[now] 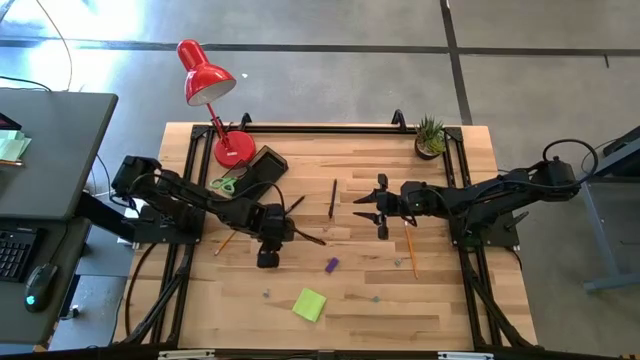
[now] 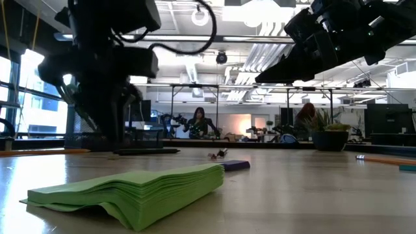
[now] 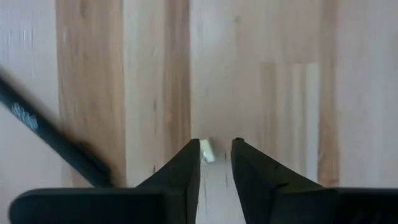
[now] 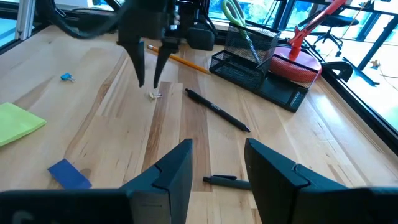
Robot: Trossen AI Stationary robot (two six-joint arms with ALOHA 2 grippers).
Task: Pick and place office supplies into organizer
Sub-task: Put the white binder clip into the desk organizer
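Note:
My left gripper [image 4: 149,82] points down over the middle of the wooden table, open. A tiny metal clip [image 4: 155,94] lies on the wood just below the gap; the wrist view shows the clip [image 3: 207,151] beside one fingertip. My right gripper [image 4: 217,155] hovers open and nearly level, farther right [image 1: 372,205], pointing toward a dark pen [image 4: 227,180]. The black mesh organizer [image 4: 255,62] stands at the far left, green-handled scissors [image 4: 239,28] upright in its cup. On the table lie another pen [image 4: 217,111], an orange pencil [image 4: 186,62], a lime sticky-note pad [image 1: 309,304] and a purple piece [image 1: 331,265].
The red desk lamp [image 1: 205,75] stands behind the organizer, its round base [image 1: 233,148] on the table. A small potted plant [image 1: 430,138] sits at the far right corner. Another pencil [image 1: 410,250] lies right of centre, a blue clip [image 4: 67,77] near the pad.

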